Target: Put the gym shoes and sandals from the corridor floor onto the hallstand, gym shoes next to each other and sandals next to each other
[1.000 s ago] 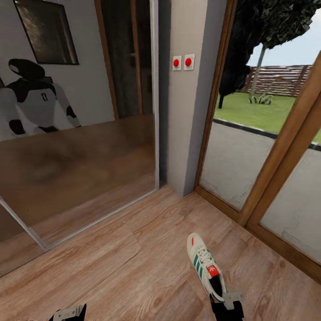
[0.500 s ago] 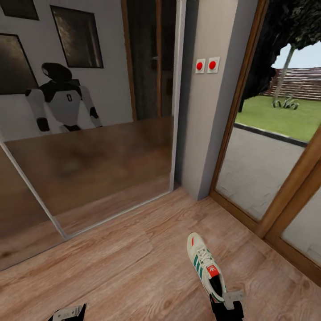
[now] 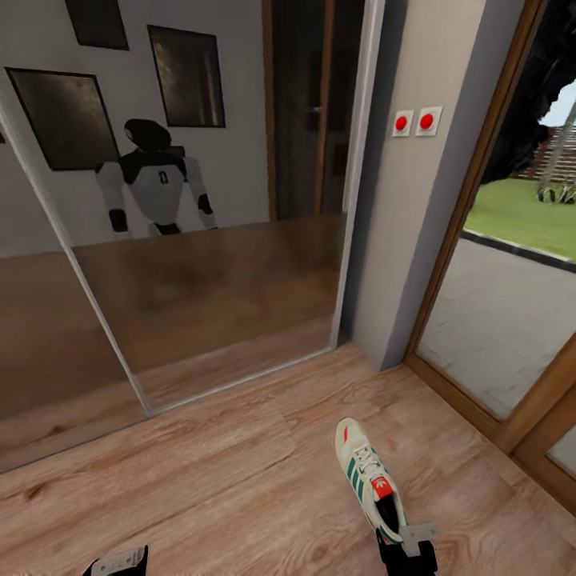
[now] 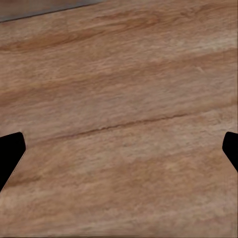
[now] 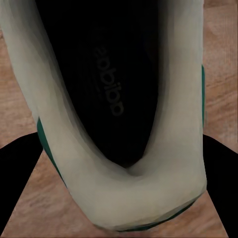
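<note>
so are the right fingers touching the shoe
Touching: the right wrist view shows the fingers pressed against both sides of the shoe's heel, no gap.

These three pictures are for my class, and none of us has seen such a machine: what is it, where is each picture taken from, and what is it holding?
It is a simulated wheeled robot with two arms, each ending in a pincer. You can see the robot's own reflection in the mirrored sliding door.

The large picture comes from a camera on its head, looking down at the wood-plank corridor floor. There the right pincer grips the heel of a white gym shoe with green stripes; the left pincer sits at the lower edge.

The other two pictures come from cameras on the wrists. The right one looks into the shoe's dark opening, with the fingers on either side of the heel. The left one shows the left pincer's fingers spread wide above bare floor, holding nothing.
</note>
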Tool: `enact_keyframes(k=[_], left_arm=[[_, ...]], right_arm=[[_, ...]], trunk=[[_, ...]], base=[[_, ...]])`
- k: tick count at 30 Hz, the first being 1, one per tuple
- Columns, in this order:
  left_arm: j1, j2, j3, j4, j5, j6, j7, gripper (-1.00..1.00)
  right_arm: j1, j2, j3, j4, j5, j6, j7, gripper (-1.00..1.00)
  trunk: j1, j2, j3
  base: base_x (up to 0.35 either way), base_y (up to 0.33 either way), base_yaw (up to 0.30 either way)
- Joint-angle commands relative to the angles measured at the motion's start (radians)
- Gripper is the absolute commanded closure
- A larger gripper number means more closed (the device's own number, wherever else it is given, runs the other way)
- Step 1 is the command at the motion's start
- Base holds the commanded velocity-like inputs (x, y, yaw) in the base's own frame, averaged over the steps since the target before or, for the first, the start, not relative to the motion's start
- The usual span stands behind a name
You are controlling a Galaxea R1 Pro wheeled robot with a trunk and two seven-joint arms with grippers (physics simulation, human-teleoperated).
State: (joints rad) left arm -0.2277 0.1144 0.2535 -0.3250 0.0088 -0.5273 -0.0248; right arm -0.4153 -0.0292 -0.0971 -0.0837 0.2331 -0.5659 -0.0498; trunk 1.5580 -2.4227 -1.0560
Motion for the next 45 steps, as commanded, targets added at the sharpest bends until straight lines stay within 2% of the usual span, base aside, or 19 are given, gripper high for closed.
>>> enact_keyframes(k=[1,8,27,45], left_arm=[[-0.001,0.000,0.003,0.001,0.001,-0.003,-0.002,-1.00],[-0.001,-0.002,0.001,0.001,0.000,-0.003,-0.001,-1.00],[-0.001,-0.002,0.003,0.002,0.002,-0.005,0.000,-1.00],[-0.001,-0.001,0.004,0.001,0.003,-0.005,0.000,-1.00]], right_arm=[[0.000,0.000,-0.008,0.001,0.011,-0.003,-0.004,1.00],[0.000,0.000,-0.007,0.001,0.011,-0.003,-0.004,1.00],[0.000,0.000,-0.007,0.002,0.011,-0.003,-0.004,1.00],[0.000,0.001,-0.007,0.002,0.011,-0.003,-0.004,1.00]], trunk=[[0.000,0.000,0.000],[0.000,0.000,0.006],[0.000,0.000,0.020],[0.000,0.000,0.031]], base=[[0.000,0.000,0.249],[-0.015,-0.024,0.249],[-0.147,-0.210,0.249],[-0.018,-0.013,0.254]])
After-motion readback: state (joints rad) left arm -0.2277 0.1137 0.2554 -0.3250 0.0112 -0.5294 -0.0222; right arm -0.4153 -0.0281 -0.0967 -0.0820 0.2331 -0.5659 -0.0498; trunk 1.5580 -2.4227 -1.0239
